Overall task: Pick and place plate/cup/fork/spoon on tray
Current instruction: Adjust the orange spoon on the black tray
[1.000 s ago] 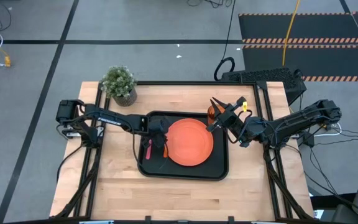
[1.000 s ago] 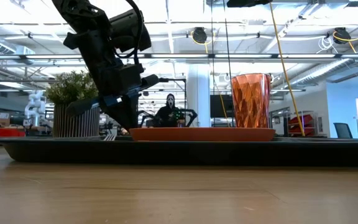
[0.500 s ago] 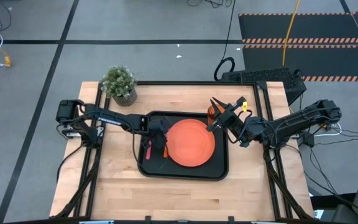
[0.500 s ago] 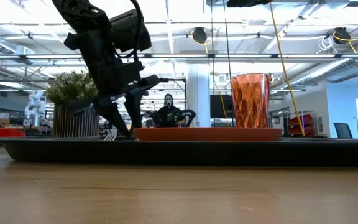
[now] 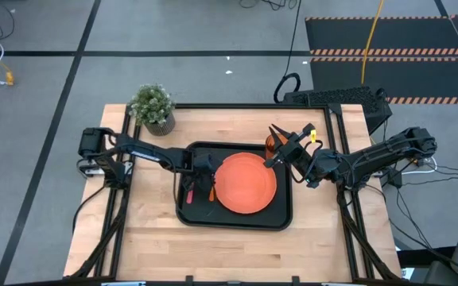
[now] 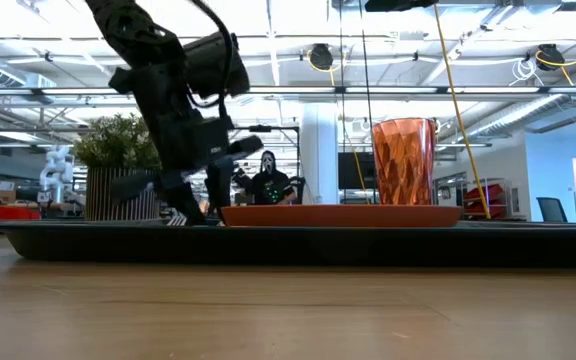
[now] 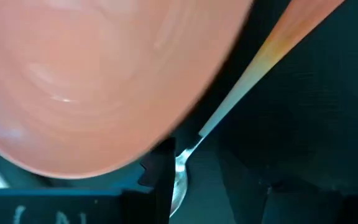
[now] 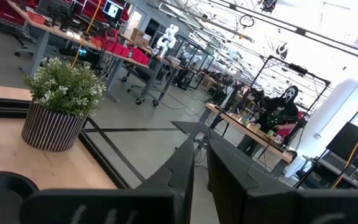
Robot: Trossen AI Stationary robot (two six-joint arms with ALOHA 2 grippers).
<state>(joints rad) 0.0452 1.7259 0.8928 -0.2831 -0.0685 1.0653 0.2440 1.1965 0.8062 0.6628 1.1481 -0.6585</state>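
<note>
The orange plate lies in the black tray, with the amber cup standing upright at the tray's far right corner. The pink-handled fork and the orange-handled spoon lie in the tray left of the plate. My left gripper is low over the tray and open. Its fingers point down on either side of the spoon's bowl, right beside the plate's left rim. My right gripper hangs raised near the cup, shut and empty. My left gripper has one finger down at the plate's left rim; I cannot tell whether it touches the rim. The spoon's bowl lies on the tray right beside that finger, between the open fingers.
A potted green plant stands on the table at the far left, beyond the tray. Bare wood runs along the table's near side and left of the tray. The tray's raised rim rings the tableware.
My left gripper has opened over the tray's left part and gone slightly lower. The spoon now lies on the tray between its fingers. The plate has slid a little toward the right.
</note>
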